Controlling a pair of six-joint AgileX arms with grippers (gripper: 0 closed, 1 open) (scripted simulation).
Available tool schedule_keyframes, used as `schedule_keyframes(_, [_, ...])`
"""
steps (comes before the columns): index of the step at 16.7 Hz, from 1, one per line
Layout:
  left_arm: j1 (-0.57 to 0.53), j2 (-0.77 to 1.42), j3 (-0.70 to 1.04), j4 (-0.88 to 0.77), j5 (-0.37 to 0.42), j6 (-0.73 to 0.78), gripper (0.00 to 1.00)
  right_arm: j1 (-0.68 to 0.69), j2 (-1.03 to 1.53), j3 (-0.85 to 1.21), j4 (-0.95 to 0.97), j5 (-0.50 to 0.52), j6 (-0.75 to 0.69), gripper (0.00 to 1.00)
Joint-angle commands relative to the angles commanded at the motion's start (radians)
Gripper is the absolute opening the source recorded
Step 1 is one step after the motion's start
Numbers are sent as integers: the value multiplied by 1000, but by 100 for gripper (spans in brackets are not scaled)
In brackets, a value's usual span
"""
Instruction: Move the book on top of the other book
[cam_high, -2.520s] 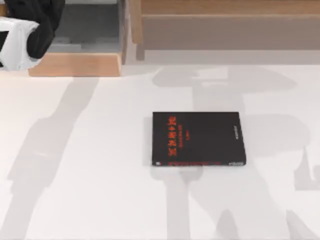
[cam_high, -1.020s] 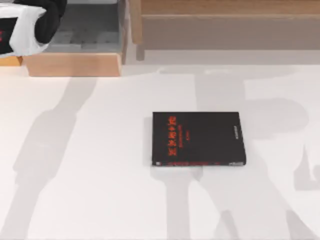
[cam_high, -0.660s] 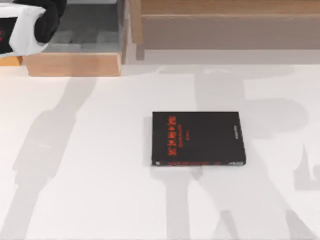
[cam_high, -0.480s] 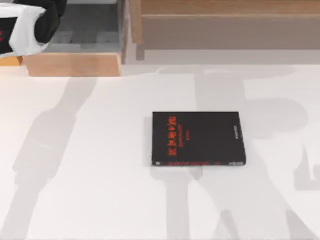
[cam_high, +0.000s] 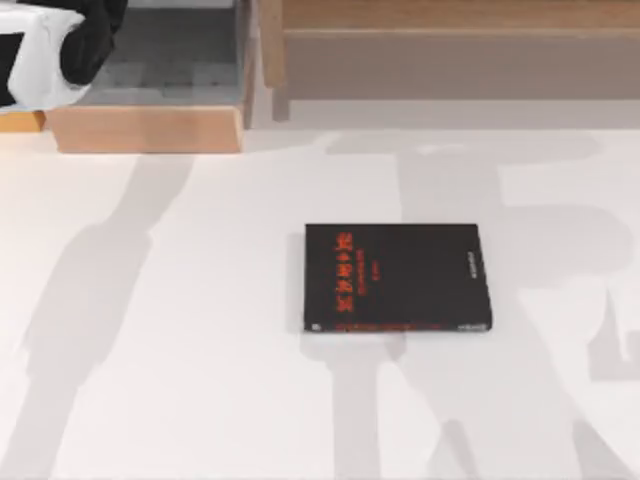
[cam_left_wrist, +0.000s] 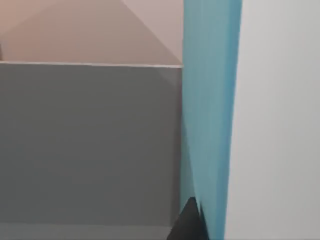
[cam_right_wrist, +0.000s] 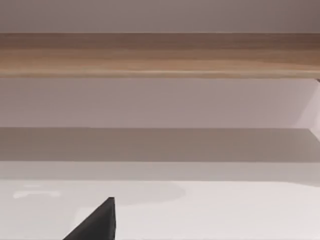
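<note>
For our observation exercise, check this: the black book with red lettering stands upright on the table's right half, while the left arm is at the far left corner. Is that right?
Not quite. The top view shows the black book lying flat on the table, cover up, not upright. The rest holds: it is on the right half, and the left arm is at the far left corner.

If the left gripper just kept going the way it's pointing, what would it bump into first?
Probably the teal book, standing on edge right ahead of the left gripper beside a grey panel. They may already touch; depth is unclear.
</note>
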Motion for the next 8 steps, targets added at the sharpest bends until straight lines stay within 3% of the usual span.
schedule_keyframes(5, [0, -7, 3, -2, -7, 7, 0, 0, 0, 0, 0, 0, 0, 100])
schedule_keyframes(8, [-36, -87, 0, -18, -65, 56, 0, 0, 0, 0, 0, 0, 0, 100])
